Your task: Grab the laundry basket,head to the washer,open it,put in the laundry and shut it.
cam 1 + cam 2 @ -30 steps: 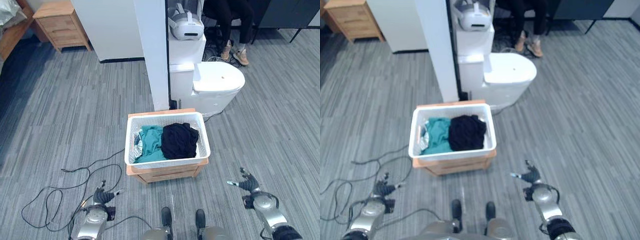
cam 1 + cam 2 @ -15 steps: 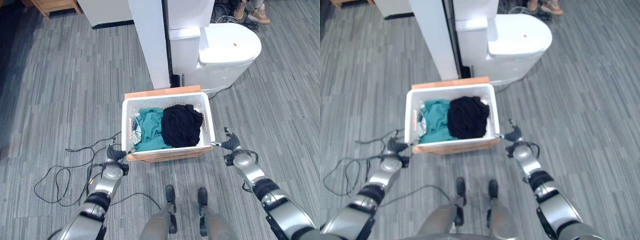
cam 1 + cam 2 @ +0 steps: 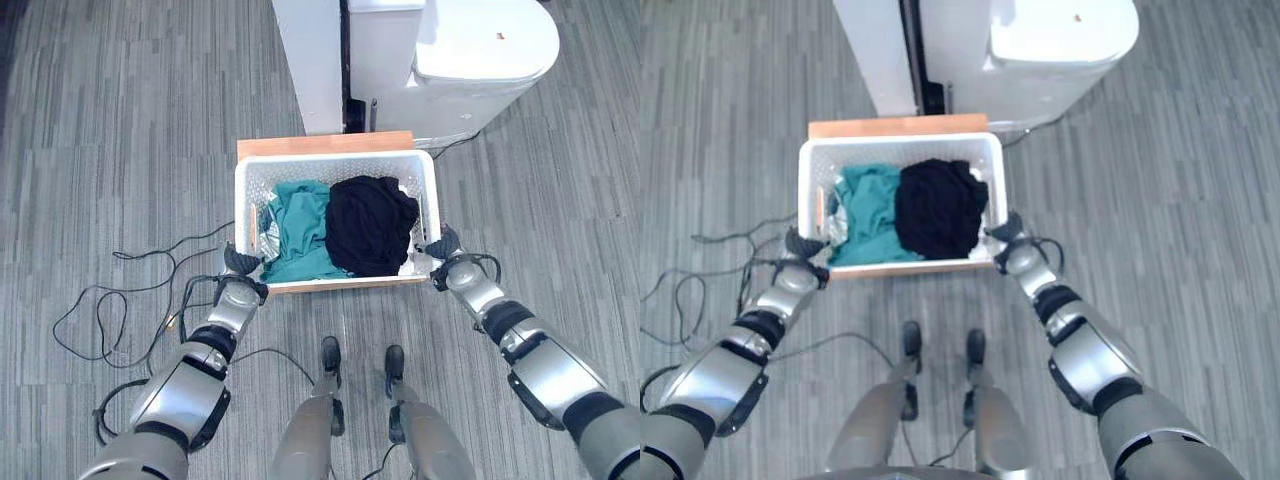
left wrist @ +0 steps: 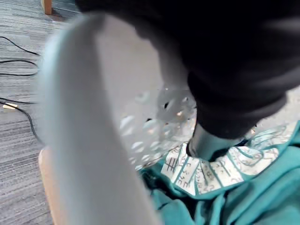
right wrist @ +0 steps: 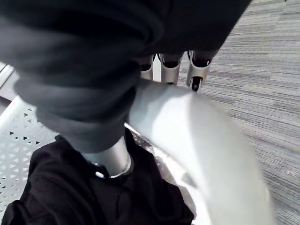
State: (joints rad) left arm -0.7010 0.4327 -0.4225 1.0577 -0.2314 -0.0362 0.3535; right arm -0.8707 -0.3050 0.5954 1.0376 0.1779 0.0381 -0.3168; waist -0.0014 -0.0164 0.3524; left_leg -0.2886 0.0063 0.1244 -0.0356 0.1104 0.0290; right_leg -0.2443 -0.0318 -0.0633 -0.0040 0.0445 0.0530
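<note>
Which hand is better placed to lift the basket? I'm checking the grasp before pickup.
Neither alone. The left hand is at the basket rim's left near corner, the right hand at its right near corner, thumb inside and fingers outside. Lifting with both looks best.

Grey floor [image 3: 120, 150] — low wooden stand [image 3: 322, 144] carrying white laundry basket [image 3: 336, 164].

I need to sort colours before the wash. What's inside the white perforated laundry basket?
Inside the white perforated laundry basket lie a teal garment on the robot's left and a black garment on its right. Anything beneath them is covered.
</note>
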